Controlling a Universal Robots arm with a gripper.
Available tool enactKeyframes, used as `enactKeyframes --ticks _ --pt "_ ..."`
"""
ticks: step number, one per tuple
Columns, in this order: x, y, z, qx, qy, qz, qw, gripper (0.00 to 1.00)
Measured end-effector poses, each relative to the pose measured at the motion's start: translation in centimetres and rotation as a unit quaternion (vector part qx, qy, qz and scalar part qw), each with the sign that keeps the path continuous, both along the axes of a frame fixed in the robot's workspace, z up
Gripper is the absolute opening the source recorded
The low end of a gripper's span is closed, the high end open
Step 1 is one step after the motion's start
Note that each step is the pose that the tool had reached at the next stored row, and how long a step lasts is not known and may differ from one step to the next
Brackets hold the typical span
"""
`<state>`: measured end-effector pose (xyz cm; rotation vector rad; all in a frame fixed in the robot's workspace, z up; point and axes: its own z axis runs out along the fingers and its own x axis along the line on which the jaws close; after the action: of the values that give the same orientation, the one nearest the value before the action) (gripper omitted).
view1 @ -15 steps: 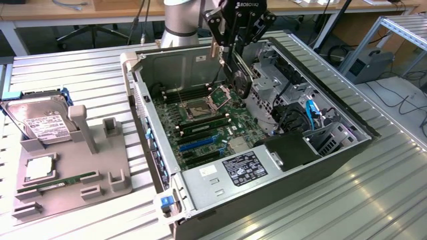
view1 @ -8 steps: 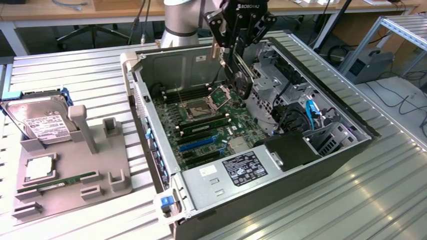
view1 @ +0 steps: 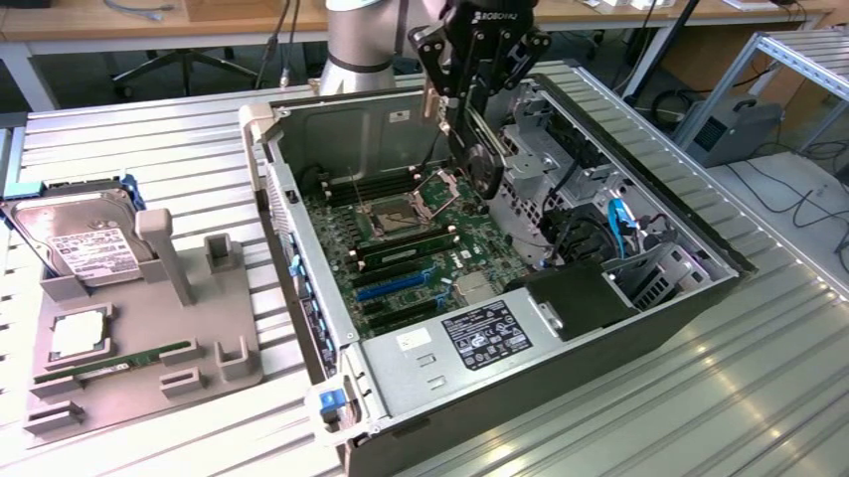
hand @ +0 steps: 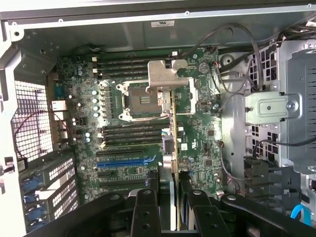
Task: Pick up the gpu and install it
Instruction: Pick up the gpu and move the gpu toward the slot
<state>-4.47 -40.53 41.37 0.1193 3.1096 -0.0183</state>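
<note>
Gripper (view1: 464, 97) clamped on the gpu (view1: 483, 159), hanging inside the open computer case (view1: 285, 199) above the motherboard (hand: 197, 143). Card stands on edge, long axis running level across the case, silver bracket (hand: 163, 75) at the far end. Underneath: processor socket (hand: 139, 101), memory slots (hand: 131, 133), blue slot (hand: 126, 161). Drive cage (view1: 538, 164) and cables (view1: 578, 238) crowd it on the exterior view's right.

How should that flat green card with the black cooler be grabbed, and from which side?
By its upper long edge, from above, pinching across the two flat faces. The flat green card hangs on edge over the open grey computer case, its lower edge towards the green motherboard, so that edge should stay free. The black gripper holds it this way.
</note>
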Motion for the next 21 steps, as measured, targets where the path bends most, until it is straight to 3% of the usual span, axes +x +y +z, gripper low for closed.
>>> enactKeyframes --ticks 21 --pt "0.69 0.00 -0.65 0.0000 0.0000 0.000 1.0000 0.27"
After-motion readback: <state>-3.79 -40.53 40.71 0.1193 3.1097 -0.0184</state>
